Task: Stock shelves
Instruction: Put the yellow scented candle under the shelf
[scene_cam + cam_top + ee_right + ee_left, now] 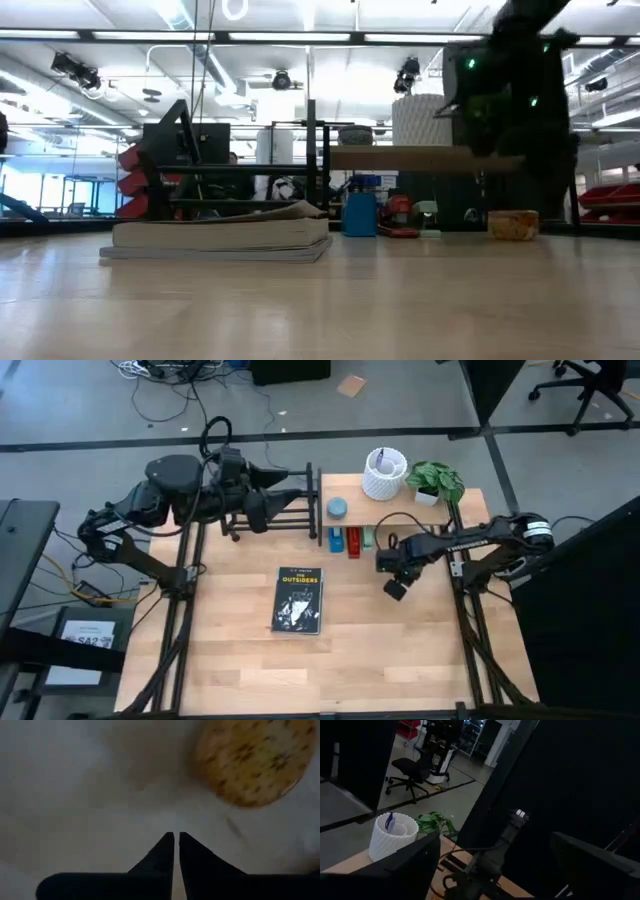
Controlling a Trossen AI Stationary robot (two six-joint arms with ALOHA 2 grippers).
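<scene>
The black bar rack [285,515] stands at the far middle of the table. My left gripper [262,495] hovers over it, open [495,840], with nothing between its fingers. To the rack's right is the light wooden board [400,510] on black legs [420,160], with a white pot [385,472], a plant [437,480] and a blue round thing [337,508] on it. A black book [298,600] lies flat on the table. My right gripper [394,588] is shut [176,840], pointing down beside a round speckled yellow thing [250,760] that rests on the table [513,224].
Blue [335,540], red [353,542] and green [368,538] small items stand at the board's near edge. The near half of the tabletop [330,670] shows bare wood. The rack's upright end frames [312,160] rise above the book's height.
</scene>
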